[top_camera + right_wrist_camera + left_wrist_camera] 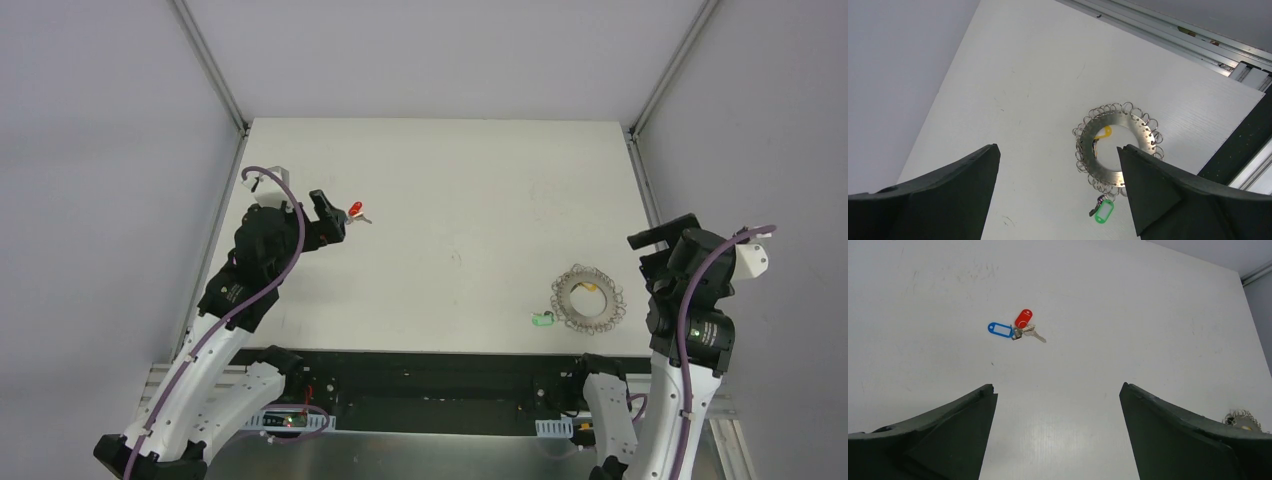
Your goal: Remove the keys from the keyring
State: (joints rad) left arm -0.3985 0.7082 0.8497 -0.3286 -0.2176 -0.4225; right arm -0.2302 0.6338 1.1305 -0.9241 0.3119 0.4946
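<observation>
The keyring point(572, 283) lies flat on the white table at the right, a silvery disc fringed with wire loops. A yellow-headed key point(1104, 133) lies in its hollow centre, and a green-headed key point(1103, 211) hangs at its outer edge. My right gripper point(648, 252) hovers open just right of the keyring point(1138, 131), holding nothing. At the far left, a red-headed key point(1023, 318) and a blue-headed key point(999, 330) lie loose together on the table. My left gripper point(335, 216) stands open and empty right beside them. In the left wrist view, the keyring point(1243, 417) peeks past the right finger.
The table point(450, 200) is bordered by aluminium rails point(210, 65) and grey walls. A dark strip with the arm bases point(430, 385) runs along the near edge.
</observation>
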